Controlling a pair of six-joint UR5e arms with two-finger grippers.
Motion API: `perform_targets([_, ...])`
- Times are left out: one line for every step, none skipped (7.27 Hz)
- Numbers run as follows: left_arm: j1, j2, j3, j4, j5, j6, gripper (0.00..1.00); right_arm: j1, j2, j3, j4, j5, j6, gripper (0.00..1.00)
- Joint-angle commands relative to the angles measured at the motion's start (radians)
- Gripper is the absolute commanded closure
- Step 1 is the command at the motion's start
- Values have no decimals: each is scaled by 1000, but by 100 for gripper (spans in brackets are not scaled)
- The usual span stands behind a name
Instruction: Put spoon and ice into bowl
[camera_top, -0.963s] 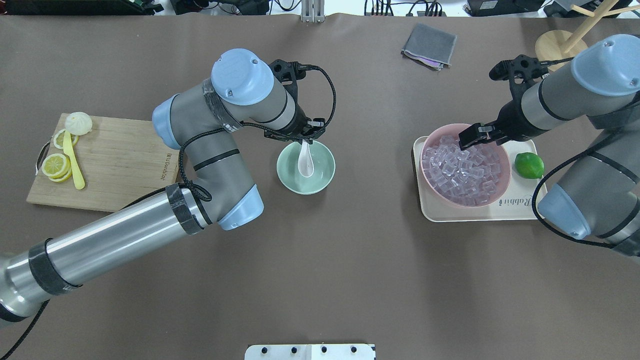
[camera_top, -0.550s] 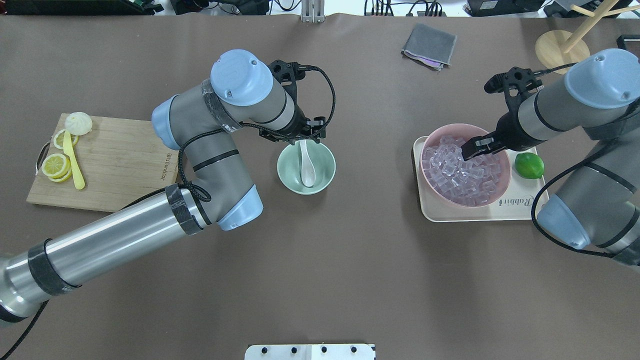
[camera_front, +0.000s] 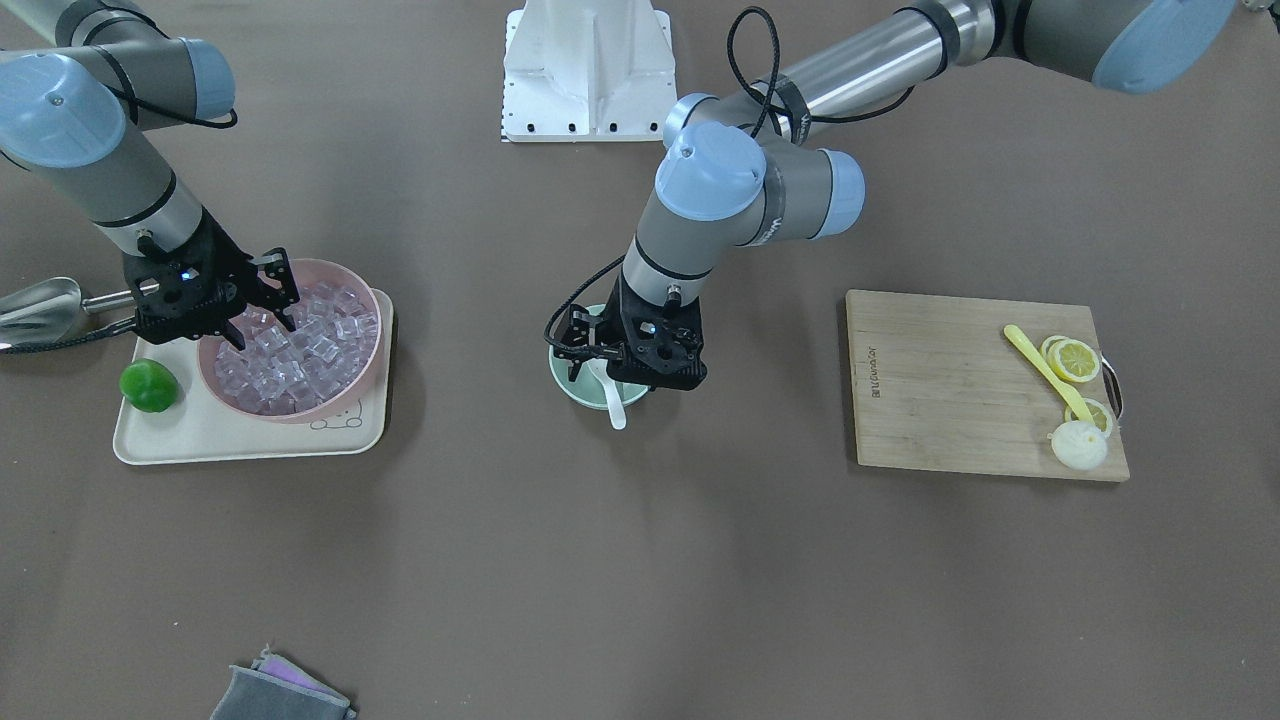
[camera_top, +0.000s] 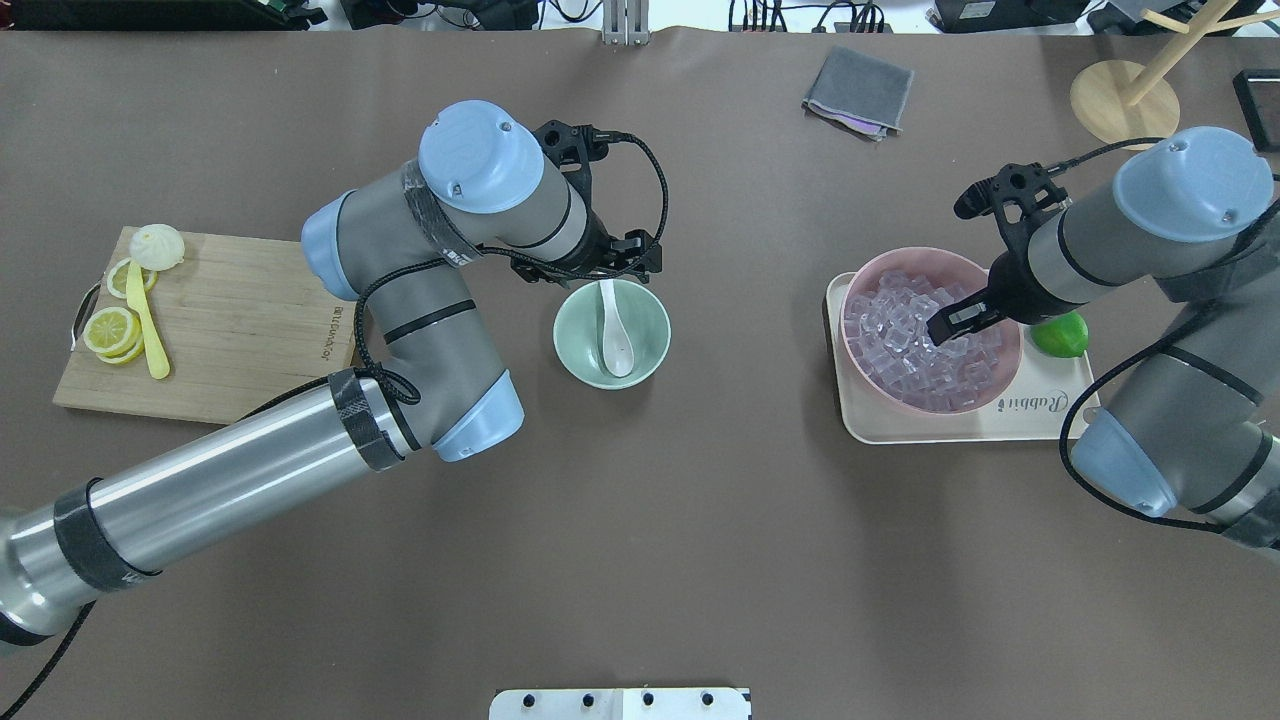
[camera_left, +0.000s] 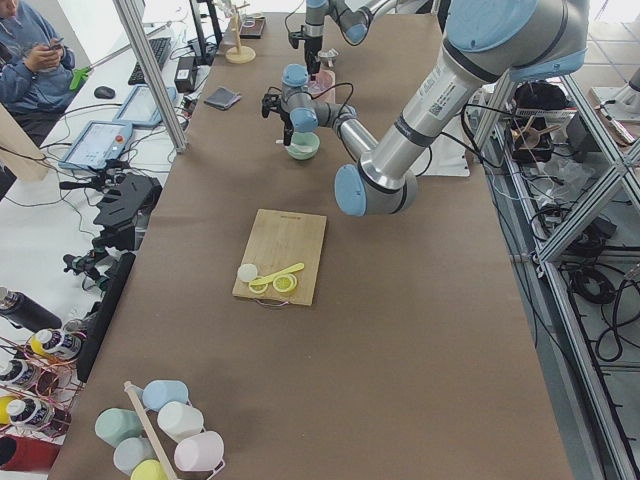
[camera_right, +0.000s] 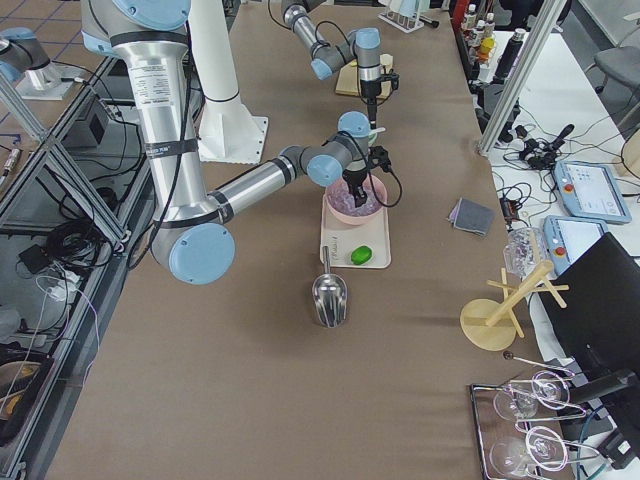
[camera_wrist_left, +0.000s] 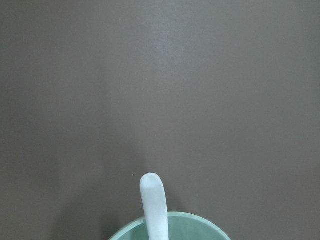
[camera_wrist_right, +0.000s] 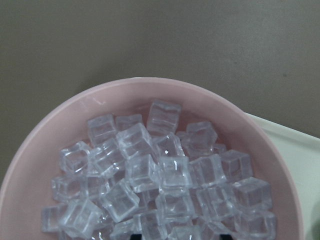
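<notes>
Overhead exterior, mid-table: white spoon (camera_top: 612, 338) inside green bowl (camera_top: 572, 350), scoop on btm, handle propped on far rim w/ tip poking past it. L gripper (camera_top: 622, 264) just above handle end, jaws apart, empty. R gripper (camera_front: 262, 326) down over pink bowl (camera_top: 880, 262) on cream tray (camera_top: 1000, 425), fingers spread, tips still above ice (camera_wrist_right: 172, 172) cubes; no cube held yet. All ice piled in pink bowl, well apart from green bowl. Small lime (camera_front: 148, 386) on tray beside pink bowl.
</notes>
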Motion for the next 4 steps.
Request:
perform_targets([-2, 0, -1, -1, 6, 0, 3, -15, 0, -10, 0, -2, -3, 41])
perform_targets([-2, 0, -1, -1, 6, 2, 3, -20, 0, -15, 0, 0, -3, 42])
perform_targets([-2, 0, -1, -8, 6, 2, 3, -20, -2, -25, 0, 1, -3, 43])
perform_targets([-2, 2, 0, -19, 7, 3, 3, -20, 0, -32, 0, 3, -4, 46])
